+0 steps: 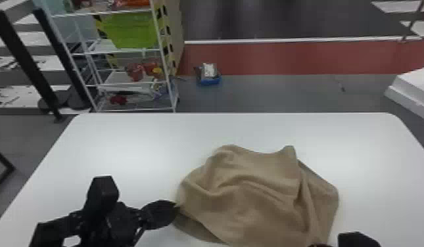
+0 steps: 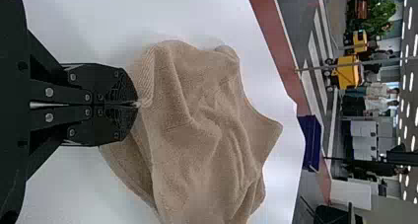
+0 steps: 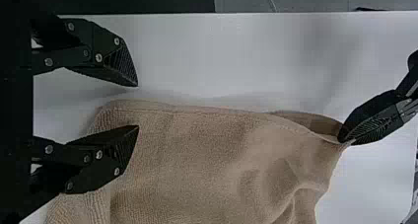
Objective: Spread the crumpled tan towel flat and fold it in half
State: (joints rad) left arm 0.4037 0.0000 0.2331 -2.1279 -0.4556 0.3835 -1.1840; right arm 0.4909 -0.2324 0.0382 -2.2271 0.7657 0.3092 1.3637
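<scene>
the tan towel [image 1: 253, 197], plain and softly textured, lies crumpled and only partly spread between the tabletop's left and right edges, wavy ridges across it, a small peak (rather blunt) toward the far edge, an under-layer showing leftward.

A green bin [image 1: 130, 31] sits on a white rack [image 1: 125, 81].

The crumpled tan towel [image 1: 253, 197] was laid in folds on the tabletop [image 1: 122, 141], well in from the far edge. Its left side was held by the left gripper [image 1: 178, 206]; the right gripper [image 1: 336, 242] was seen at its near right. Beyond the far left corner, a green bin [image 1: 130, 31] was shelved.
</scene>
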